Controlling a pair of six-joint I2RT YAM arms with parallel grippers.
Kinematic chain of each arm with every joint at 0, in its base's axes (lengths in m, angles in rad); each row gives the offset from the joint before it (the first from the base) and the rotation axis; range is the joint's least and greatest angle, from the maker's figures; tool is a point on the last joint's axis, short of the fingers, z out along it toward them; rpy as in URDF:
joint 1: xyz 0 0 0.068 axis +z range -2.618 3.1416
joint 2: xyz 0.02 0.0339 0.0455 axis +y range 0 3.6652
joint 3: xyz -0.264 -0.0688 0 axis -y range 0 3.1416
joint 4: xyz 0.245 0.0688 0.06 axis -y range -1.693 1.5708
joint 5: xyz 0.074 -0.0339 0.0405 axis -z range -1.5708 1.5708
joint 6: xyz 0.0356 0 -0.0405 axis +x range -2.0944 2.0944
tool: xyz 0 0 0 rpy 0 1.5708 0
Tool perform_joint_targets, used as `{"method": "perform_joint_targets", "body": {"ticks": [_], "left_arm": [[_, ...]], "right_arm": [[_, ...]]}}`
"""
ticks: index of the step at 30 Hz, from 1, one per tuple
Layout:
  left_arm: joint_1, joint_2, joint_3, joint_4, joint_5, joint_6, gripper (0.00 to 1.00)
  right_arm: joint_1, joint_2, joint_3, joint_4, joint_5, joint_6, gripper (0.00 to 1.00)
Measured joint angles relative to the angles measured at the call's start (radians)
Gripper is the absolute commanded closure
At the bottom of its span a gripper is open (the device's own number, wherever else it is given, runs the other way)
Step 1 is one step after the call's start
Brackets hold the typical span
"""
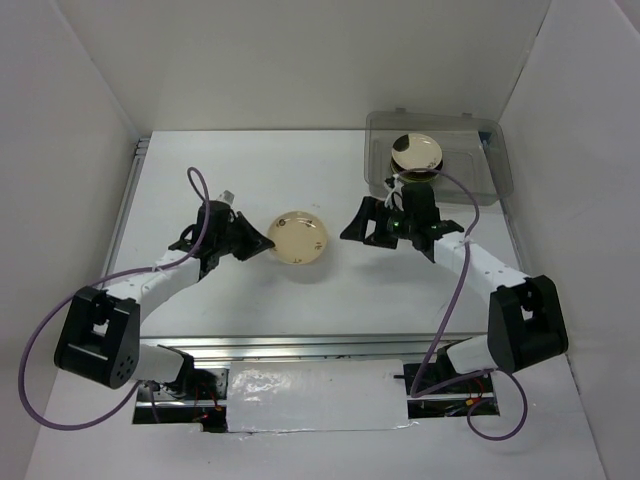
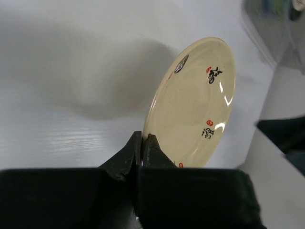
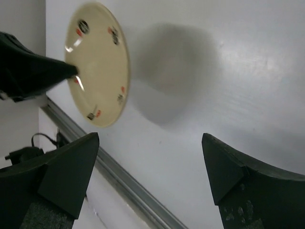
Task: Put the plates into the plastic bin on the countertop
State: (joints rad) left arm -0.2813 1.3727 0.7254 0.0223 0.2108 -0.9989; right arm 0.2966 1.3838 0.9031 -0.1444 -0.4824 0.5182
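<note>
Left wrist view puts the left gripper [image 2: 142, 141] right at the bottom of the frame, its two black fingertips pinched tight on the lower rim of a cream plate [image 2: 195, 105]. The plate is small, round and glossy, with a few black brush marks and little red stamps scattered over its face, and ceiling light glints off the glaze. It stands tilted on edge, lifted off the white countertop [image 2: 66, 86], where it throws a soft grey shadow. From above, the left arm reaches from its base at the near left corner, forearm angled up and to the right, a purple cable [image 1: 40, 350] looping off it, so the plate sits about mid-table. The right gripper [image 3: 150, 157] has nothing in it; its fingers [image 3: 66, 176] are spread wide, framing bare tabletop with the held plate off to one side. That arm rises from the near right corner and bends inward, wrist just in front of the plastic bin [image 1: 495, 165], gripper turned toward the plate. The overhead and left wrist views show the bin, at the far right of the table, with a second cream plate [image 1: 418, 152] inside it on something darker that cannot be made out. The overhead and right wrist views show the metal rail [image 3: 114, 174] along the table edge.
</note>
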Motion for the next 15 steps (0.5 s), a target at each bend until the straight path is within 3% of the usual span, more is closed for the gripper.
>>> {"method": "perform_joint_targets", "body": {"ticks": [10, 15], "left_arm": [[-0.072, -0.047, 0.004, 0.048, 0.091, 0.031, 1.00], [-0.087, -0.047, 0.004, 0.047, 0.107, 0.031, 1.00]], "right_arm": [[0.027, 0.007, -0.114, 0.086, -0.145, 0.040, 0.07], [0.043, 0.019, -0.122, 0.149, -0.161, 0.071, 0.33]]}}
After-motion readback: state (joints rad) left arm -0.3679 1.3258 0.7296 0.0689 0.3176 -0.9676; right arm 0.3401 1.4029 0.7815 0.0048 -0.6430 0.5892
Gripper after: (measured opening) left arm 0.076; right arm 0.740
